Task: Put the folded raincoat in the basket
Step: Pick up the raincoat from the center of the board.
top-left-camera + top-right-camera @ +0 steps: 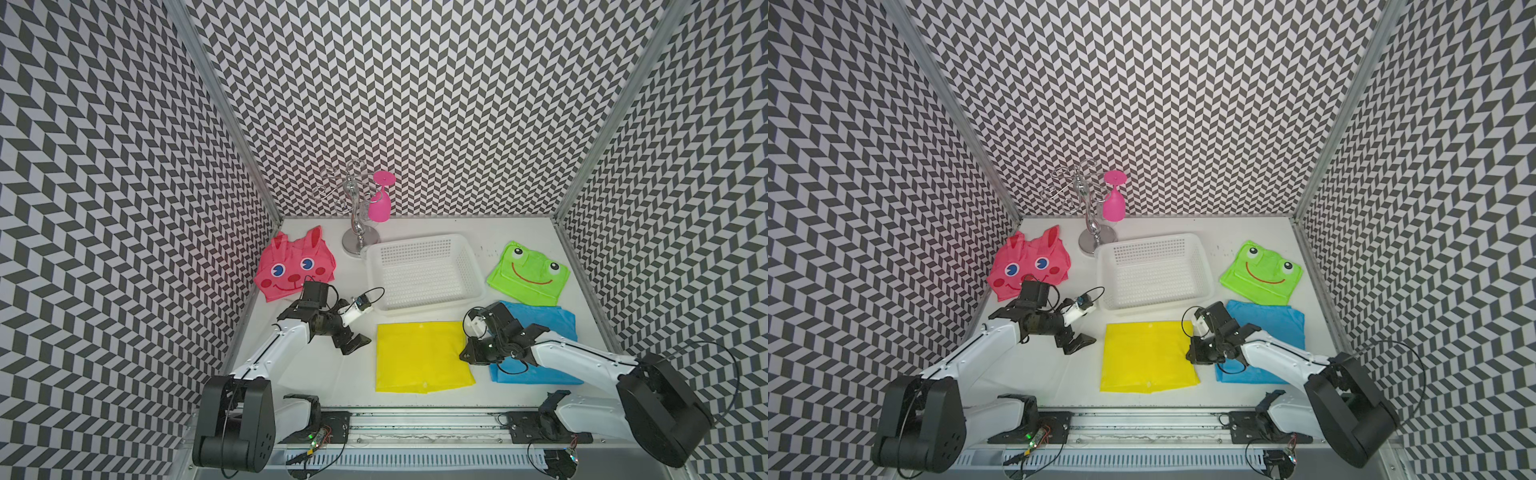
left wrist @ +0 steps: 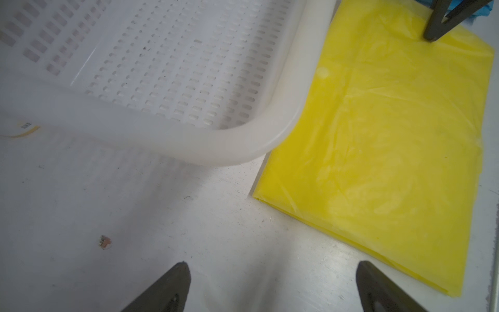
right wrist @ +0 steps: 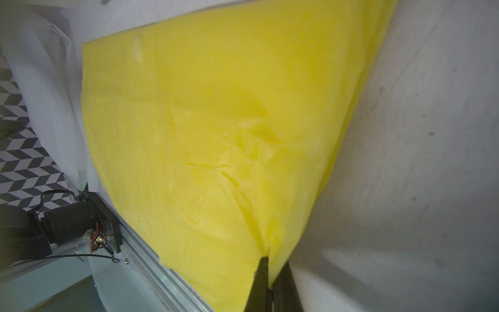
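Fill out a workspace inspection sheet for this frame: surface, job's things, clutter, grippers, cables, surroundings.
Surface: white tabletop, dark specks, one small scrap.
Job's things: white lattice basket, empty; yellow folded raincoat lying flat in front of it.
Clutter: pink bunny raincoat, green frog raincoat, blue folded raincoat partly under the right arm; chrome glass rack holding an upside-down pink wine glass.
Grippers: left gripper open above bare tabletop beside the basket's corner; right gripper shut on the yellow raincoat's edge.
Cables: black cable loop at each wrist camera.
Surroundings: black-and-white chevron walls on three sides; aluminium rail along the front.
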Robot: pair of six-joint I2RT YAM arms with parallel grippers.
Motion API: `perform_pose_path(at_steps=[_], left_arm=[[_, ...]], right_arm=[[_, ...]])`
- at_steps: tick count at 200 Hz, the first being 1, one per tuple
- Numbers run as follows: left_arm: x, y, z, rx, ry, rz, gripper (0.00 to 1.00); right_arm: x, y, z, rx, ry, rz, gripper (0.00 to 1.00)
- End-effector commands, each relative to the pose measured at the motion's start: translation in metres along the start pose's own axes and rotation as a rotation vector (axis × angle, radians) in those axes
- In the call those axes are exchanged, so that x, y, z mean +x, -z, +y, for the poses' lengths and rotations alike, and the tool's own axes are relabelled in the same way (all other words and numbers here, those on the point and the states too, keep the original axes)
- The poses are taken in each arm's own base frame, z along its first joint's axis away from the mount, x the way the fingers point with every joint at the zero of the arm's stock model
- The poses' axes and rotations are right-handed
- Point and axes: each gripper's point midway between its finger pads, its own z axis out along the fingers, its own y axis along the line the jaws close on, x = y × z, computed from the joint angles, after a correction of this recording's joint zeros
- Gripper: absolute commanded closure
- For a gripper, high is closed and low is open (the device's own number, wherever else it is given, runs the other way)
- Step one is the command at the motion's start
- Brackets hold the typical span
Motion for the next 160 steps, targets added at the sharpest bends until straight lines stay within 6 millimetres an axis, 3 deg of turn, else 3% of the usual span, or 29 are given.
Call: perform_pose_path(at_steps=[1, 26, 54, 83, 113, 160], left_arm=[[-0.015, 0.02, 0.0, 0.004, -0.086, 0.033, 0.01], [-0.037, 0.039, -0.001, 0.01, -0.137, 0.026, 0.0], [-0.074, 0.049, -0.02, 0.083, -0.2, -0.067, 0.0], [-0.109, 0.043, -0.037, 0.132, -0.275, -0.135, 0.0], [-0.144, 0.033, -0.04, 0.158, -0.316, -0.18, 0.0], [-0.174, 0.021, -0.036, 0.189, -0.341, -0.257, 0.01]], right_arm=[[-0.014, 0.017, 0.021, -0.034, 0.087, -0.043, 1.0], [-0.026, 0.028, 0.02, 0.027, 0.138, -0.082, 1.0], [-0.04, 0.038, 0.029, 0.04, 0.165, -0.112, 1.0], [-0.054, 0.052, 0.034, 0.145, 0.236, -0.122, 1.0], [-0.065, 0.073, 0.049, 0.221, 0.327, -0.14, 1.0], [-0.066, 0.084, 0.067, 0.283, 0.429, -0.14, 1.0]])
